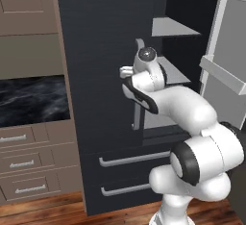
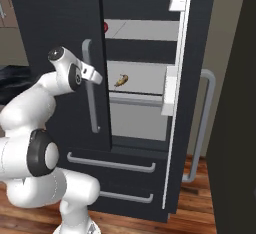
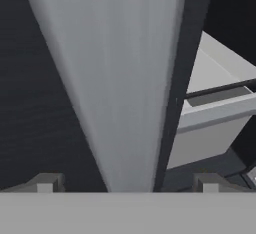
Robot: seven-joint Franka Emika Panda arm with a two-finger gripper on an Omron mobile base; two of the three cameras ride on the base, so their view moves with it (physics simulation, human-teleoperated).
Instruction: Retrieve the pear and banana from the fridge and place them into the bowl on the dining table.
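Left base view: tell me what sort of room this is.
A kitchen, most likely: a tall black fridge with one door open, tan drawer cabinets beside it under a black marble counter, and a wood floor.

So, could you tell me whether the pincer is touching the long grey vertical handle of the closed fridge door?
Cannot tell. In the hand view the grey handle runs between the pincer tips, contact unclear.
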